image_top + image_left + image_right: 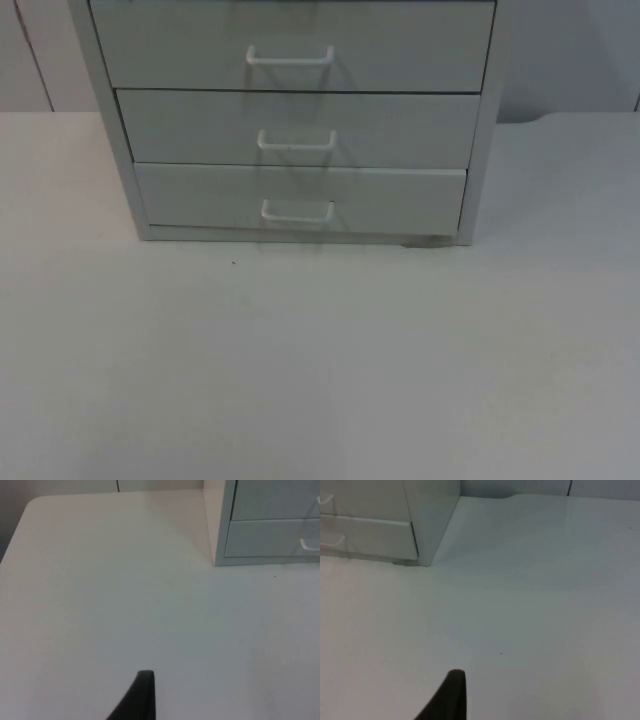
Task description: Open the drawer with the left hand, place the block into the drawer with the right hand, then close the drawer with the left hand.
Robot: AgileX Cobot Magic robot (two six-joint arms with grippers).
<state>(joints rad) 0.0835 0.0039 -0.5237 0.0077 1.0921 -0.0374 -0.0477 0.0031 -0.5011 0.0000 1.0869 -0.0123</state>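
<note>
A light grey drawer cabinet (300, 120) stands at the back of the white table. It has three drawers, one above the other, and each has a white bar handle: top (290, 55), middle (296, 140), bottom (297, 211). All three drawer fronts look pushed in. My left gripper (142, 695) hovers over bare table, in front of and to the left of the cabinet (220, 525), well away from it. My right gripper (451, 695) hovers over bare table in front of and to the right of the cabinet (432, 515), also apart from it.
The white table (320, 370) spreads wide in front of the cabinet. Its rounded back left corner (35, 502) meets the grey wall. A small dark speck (234, 263) lies just ahead of the cabinet's base.
</note>
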